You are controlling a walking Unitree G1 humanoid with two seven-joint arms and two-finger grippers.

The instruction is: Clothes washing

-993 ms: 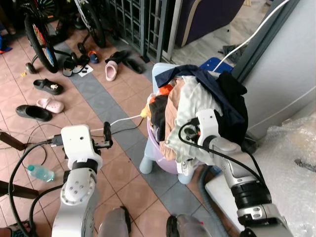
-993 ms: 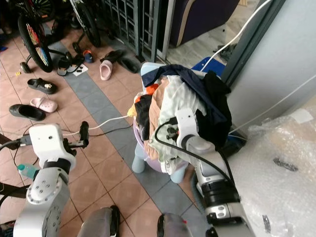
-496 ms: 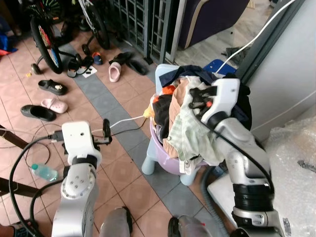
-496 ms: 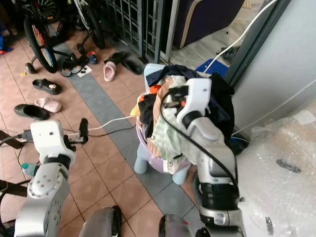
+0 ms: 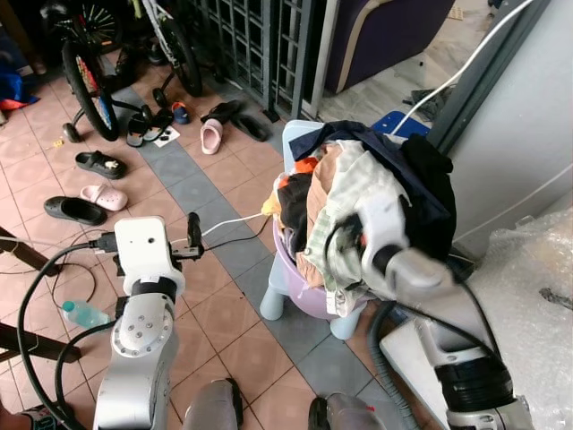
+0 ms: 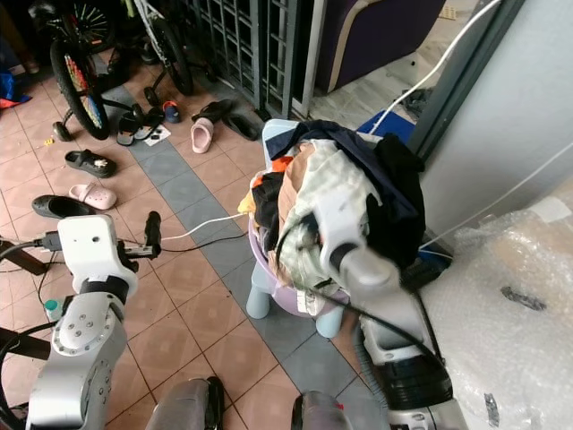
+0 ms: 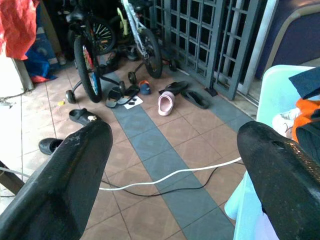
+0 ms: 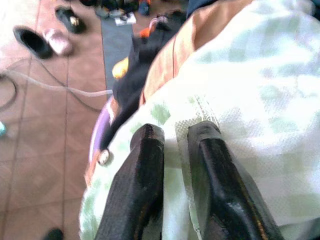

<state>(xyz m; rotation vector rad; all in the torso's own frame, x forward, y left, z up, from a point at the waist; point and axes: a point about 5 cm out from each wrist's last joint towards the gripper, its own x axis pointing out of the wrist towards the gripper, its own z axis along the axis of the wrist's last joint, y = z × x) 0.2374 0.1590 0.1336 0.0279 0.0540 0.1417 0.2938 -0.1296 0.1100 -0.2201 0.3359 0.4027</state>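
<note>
A heap of clothes (image 5: 358,179) fills a purple basin (image 5: 294,279) standing on a light blue stool (image 5: 276,303). A pale green checked cloth (image 8: 250,100) lies on top, with a dark navy garment (image 5: 421,188) behind it and orange pieces (image 5: 303,165) at the left. My right gripper (image 8: 176,131) presses into the front of the heap, its two fingers (image 8: 145,190) close together on a hem of the checked cloth. My left gripper (image 7: 175,135) hangs open left of the stool, level with the floor cable, holding nothing.
A white cable (image 5: 233,222) runs across the tiles to the stool. Sandals (image 5: 94,163) and bicycles (image 5: 85,81) stand at the far left by a metal gate (image 5: 260,36). A water bottle (image 5: 85,313) lies near my left side. Bubble wrap (image 5: 537,287) and a grey hose (image 5: 385,358) sit right.
My right arm has risen a little, still against the checked cloth. The left arm has not moved. The camera shifted slightly.
</note>
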